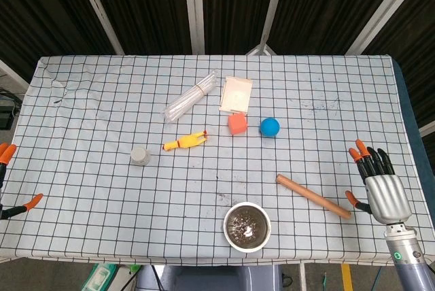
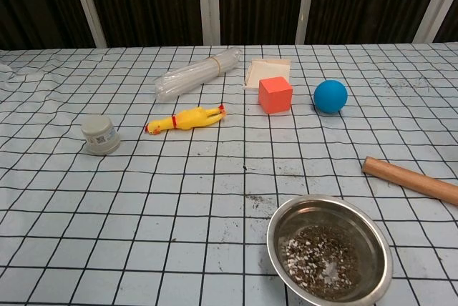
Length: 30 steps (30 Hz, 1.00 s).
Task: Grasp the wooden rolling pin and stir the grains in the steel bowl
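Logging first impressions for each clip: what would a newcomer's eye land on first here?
Probably the steel bowl of grains at the near edge of the checked table, with the wooden rolling pin lying just to its right, untouched. Next, the bright cluster further back: blue ball, orange cube and yellow rubber chicken. The right hand waits open beside the pin's near end.

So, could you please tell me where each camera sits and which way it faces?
Head view: high up, looking steeply down on the table; the right hand and the left hand, only fingertips, show at the edges.
Chest view: lower, looking forward across the table; no hands show.
Both share the rolling pin, bowl, ball.
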{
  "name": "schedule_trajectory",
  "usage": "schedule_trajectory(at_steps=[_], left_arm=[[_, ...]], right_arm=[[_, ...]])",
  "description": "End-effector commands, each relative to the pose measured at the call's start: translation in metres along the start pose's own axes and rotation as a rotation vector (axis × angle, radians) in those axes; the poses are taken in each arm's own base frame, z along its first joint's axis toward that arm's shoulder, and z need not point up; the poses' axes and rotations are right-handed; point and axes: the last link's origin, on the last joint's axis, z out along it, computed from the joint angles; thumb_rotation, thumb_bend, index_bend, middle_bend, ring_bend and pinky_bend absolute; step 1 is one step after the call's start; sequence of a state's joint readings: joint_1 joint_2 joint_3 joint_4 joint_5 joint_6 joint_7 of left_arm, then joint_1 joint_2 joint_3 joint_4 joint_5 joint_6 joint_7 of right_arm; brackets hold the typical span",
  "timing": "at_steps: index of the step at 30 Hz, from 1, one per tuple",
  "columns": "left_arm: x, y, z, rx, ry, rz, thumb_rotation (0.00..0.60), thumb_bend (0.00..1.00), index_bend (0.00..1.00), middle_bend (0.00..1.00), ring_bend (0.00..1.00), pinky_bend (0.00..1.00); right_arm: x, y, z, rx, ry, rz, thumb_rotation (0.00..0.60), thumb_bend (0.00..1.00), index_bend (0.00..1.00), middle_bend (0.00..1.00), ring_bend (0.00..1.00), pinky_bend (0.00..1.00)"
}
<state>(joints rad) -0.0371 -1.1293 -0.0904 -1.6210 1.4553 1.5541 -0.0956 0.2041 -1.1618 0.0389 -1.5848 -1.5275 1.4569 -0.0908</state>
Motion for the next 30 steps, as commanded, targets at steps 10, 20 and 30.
schedule_trajectory(at_steps=[10, 20, 30], left_arm=[[0.001, -0.001, 0.001, 0.003, -0.004, -0.017, 0.600, 0.04, 0.00, 0.00, 0.00, 0.00], [0.001, -0.004, 0.004, 0.016, -0.024, -0.043, 0.600, 0.04, 0.00, 0.00, 0.00, 0.00], [0.002, -0.005, 0.005, 0.022, -0.037, -0.058, 0.600, 0.04, 0.00, 0.00, 0.00, 0.00]], right_arm=[[-0.015, -0.039, 0.018, 0.048, -0.068, 0.065, 0.600, 0.28, 0.04, 0.03, 0.03, 0.00], [-0.053, -0.094, 0.054, 0.100, -0.097, 0.009, 0.600, 0.28, 0.35, 0.33, 0.32, 0.00], [-0.079, -0.116, 0.069, 0.072, -0.151, 0.008, 0.600, 0.28, 0.38, 0.35, 0.34, 0.00]])
